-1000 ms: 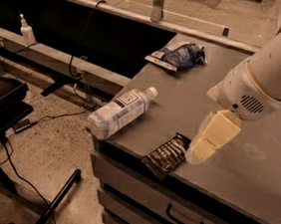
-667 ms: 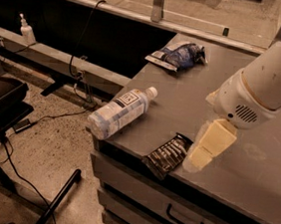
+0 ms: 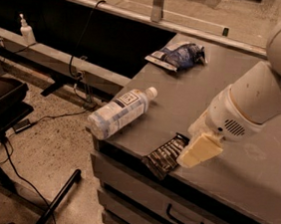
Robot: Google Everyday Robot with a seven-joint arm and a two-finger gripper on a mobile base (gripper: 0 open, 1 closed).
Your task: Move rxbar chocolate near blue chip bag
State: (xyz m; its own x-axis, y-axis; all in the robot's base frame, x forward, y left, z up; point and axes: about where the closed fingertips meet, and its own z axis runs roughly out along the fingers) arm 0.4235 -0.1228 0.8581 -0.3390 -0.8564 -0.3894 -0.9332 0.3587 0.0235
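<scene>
The rxbar chocolate (image 3: 163, 155), a flat black wrapper with white lettering, lies at the front edge of the grey cabinet top (image 3: 202, 100). My gripper (image 3: 196, 152), with cream-coloured fingers, hangs right beside the bar's right end and partly covers it. The blue chip bag (image 3: 180, 55), wrinkly blue and white foil, lies at the far side of the cabinet top, well apart from the bar.
A clear plastic water bottle (image 3: 120, 113) lies on its side at the left edge of the top, left of the bar. My white arm (image 3: 262, 97) spans the right side. Drawers with a handle (image 3: 184, 219) sit below. Cables and a stand are on the floor at left.
My arm and gripper have moved down and toward the front edge, closer over the bar's right end. The bar, bottle and bag have not moved.
</scene>
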